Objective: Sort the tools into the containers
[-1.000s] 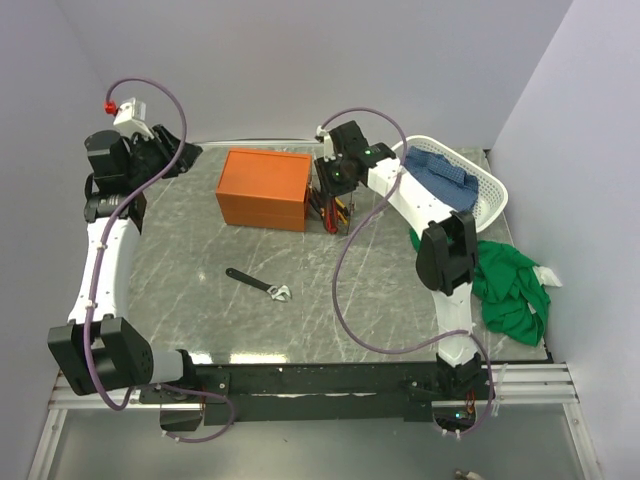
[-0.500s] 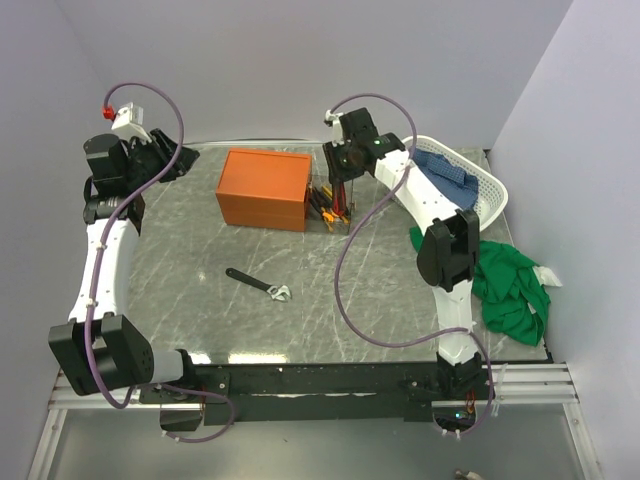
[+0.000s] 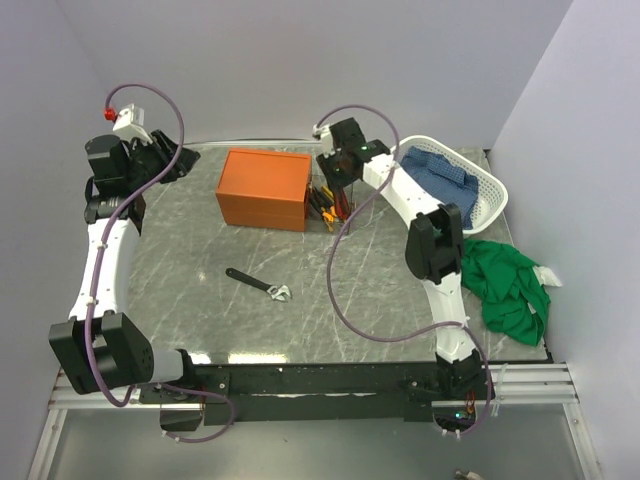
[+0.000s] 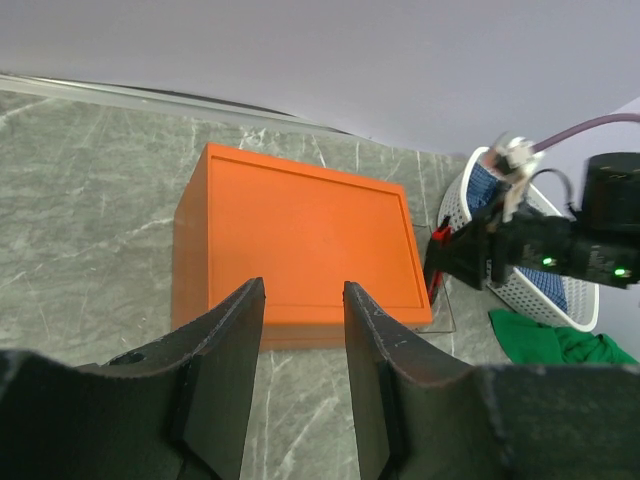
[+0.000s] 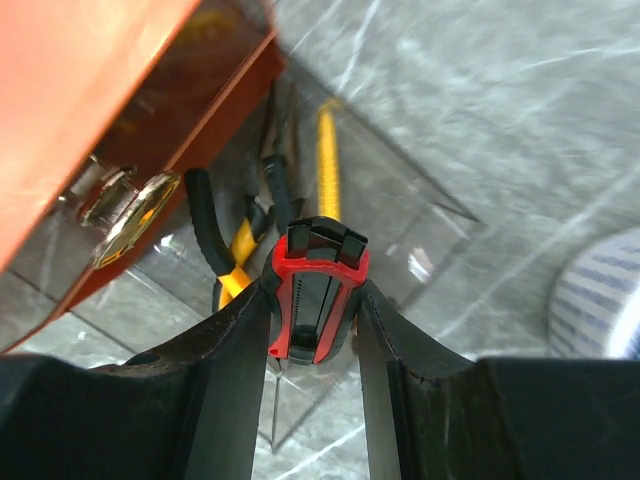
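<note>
My right gripper (image 5: 314,288) is part open around a red-black utility knife (image 5: 315,310), upright between both fingers. It hangs over a clear open container (image 5: 420,215) that stands against the right end of the orange box (image 3: 263,188). Yellow-and-black pliers (image 5: 225,265) and a yellow-handled tool (image 5: 328,150) lie inside the clear container. A black wrench with a silver jaw (image 3: 258,285) lies on the table in front of the box. At the back left, my left gripper (image 4: 305,290) stands open and empty, facing the orange box (image 4: 300,235).
A white basket (image 3: 485,190) holding a blue cloth (image 3: 440,172) sits at the back right. A green cloth (image 3: 510,285) lies on the right edge of the table. Walls close in behind and on both sides.
The right wrist rose a little, then came back down to the left over the clear container, and its elbow swung left. The left arm and the wrench have not moved.
</note>
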`<state>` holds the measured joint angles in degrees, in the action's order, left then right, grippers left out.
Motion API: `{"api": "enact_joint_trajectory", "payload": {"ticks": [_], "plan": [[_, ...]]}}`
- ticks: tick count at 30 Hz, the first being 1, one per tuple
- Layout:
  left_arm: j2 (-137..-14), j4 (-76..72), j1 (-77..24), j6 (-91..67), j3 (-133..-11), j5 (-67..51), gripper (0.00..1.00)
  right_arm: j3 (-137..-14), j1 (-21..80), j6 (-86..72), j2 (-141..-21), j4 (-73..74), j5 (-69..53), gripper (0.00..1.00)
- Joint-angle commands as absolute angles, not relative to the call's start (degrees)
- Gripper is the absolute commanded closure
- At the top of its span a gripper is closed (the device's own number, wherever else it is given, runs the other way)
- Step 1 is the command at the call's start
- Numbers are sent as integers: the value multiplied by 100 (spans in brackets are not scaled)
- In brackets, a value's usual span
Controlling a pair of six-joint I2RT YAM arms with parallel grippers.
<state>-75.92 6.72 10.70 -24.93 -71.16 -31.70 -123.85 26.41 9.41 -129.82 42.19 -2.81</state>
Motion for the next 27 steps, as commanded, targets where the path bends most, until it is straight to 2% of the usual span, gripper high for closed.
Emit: {"api": "enact_joint_trajectory", "payload": {"ticks": [1,4,7,13,15,18,19,21,22,23,24,25,27], "plan": [[-7585,466,1090,-2522,-7084,-3252,57,-12560,2953,1485,-12982,4525,-132,51],[-7585,413,1090,-2549,-7066,-3269,56,-12235,2953,1398,-12631,4447,-44,39],[-7637,238,1090,-2742,-7005,-3331,57,-12208,2918,1424,-12314,4517,-9,34],[-7988,44,941,-3112,-7233,-3480,57,-11576,2629,889,-11558,4123,176,32],[-8155,35,827,-2972,-7470,-3437,58,-11321,2356,695,-11470,4070,211,35],[-8533,184,555,-2726,-7856,-3393,65,-11136,1901,729,-11583,4025,194,46],[-8726,254,397,-2585,-7962,-3366,68,-11162,1785,764,-11654,4051,124,55],[-8894,518,256,-2095,-8156,-3288,83,-11293,1505,896,-11882,4078,-139,65],[-9051,571,203,-1970,-8165,-3252,90,-11372,1442,896,-11979,4130,-202,74],[-9105,632,202,-1882,-8174,-3208,99,-11625,1363,888,-12197,4192,-367,79],[-9158,763,211,-1672,-8183,-3156,99,-11767,1310,870,-12304,4245,-482,84],[-9237,834,263,-1487,-8200,-3155,99,-11873,1249,870,-12392,4297,-527,94],[-9185,539,386,-1214,-8069,-3120,99,-11971,1222,905,-12550,4272,-650,100]]}}
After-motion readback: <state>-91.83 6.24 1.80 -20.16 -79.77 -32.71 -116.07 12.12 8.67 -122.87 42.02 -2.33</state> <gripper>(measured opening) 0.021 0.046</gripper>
